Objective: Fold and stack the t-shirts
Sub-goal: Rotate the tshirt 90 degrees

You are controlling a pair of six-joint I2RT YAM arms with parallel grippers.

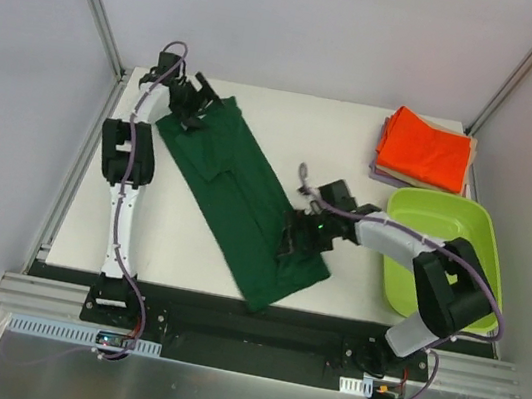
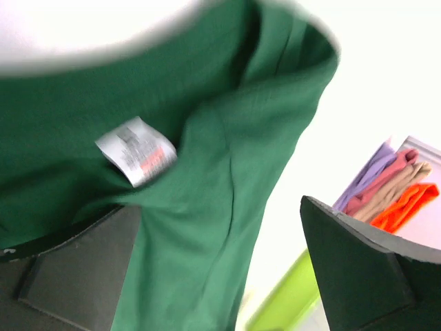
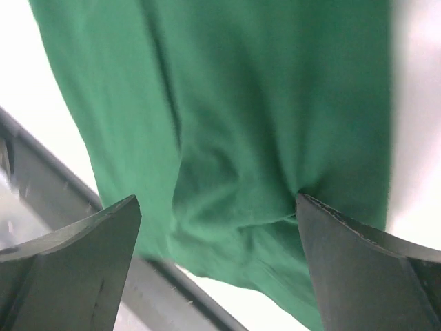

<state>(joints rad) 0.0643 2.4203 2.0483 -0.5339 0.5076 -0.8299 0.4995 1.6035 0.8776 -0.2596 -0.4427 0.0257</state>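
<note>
Green shirt (image 1: 237,190) folded to long diag. strip, label (image 2: 136,160) showing.

The counter (image 1: 356,143) was a white, matte rectangle. A dark green shirt (image 1: 237,190) lay on it, folded lengthwise into a long band and stretched on a slant from the far left corner toward the middle of the near side. Its near end reached just over the counter's front edge. At the far right corner sat a stack of folded shirts (image 1: 426,149), an orange one on top, with beige and lavender edges showing beneath it. A lime-green bin (image 1: 441,215) stood at the right side, just nearer than the stack; whether the two touched could not be told. The band and the bin lay well apart, with bare white surface between them.
</note>
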